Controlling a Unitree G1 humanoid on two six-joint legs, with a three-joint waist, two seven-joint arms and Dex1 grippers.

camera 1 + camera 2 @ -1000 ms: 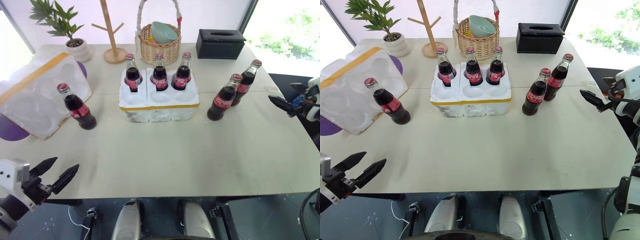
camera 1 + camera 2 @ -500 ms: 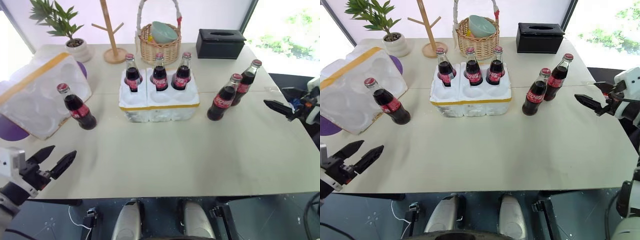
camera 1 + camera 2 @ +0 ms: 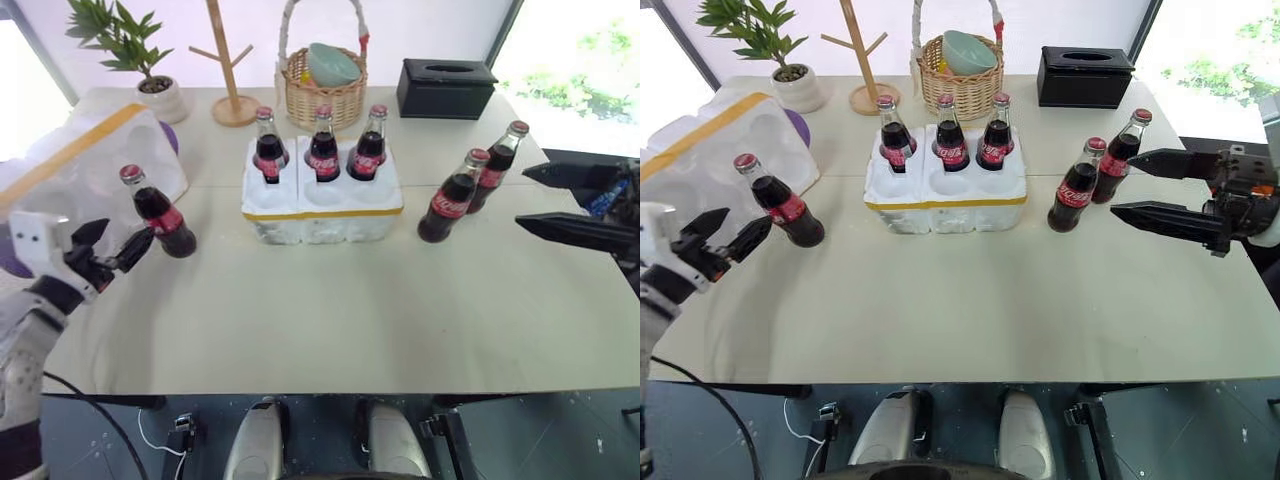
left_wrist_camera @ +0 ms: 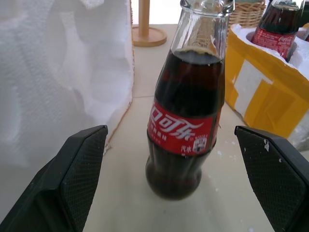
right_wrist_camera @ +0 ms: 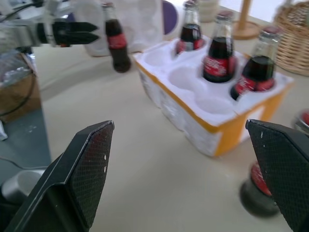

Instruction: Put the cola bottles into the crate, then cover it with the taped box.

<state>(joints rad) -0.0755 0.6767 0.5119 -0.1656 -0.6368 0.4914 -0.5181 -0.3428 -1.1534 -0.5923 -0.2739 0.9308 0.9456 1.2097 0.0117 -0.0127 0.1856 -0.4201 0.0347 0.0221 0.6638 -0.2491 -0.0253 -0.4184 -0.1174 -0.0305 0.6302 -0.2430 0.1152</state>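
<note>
left wrist view: left gripper (image 4: 176,186) spread wide, empty, fingers either side of a dark glass cola bottle with red label (image 4: 186,104), not touching it; this bottle stands just beside the tall white foam box with yellow tape (image 3: 75,175) at left. low white foam crate with yellow rim band (image 3: 322,205) sits mid-table, three bottles in its far wells, near wells bare. right gripper (image 3: 1145,188) also spread wide, empty, near two bottles standing right of the crate (image 3: 1072,187).
</note>
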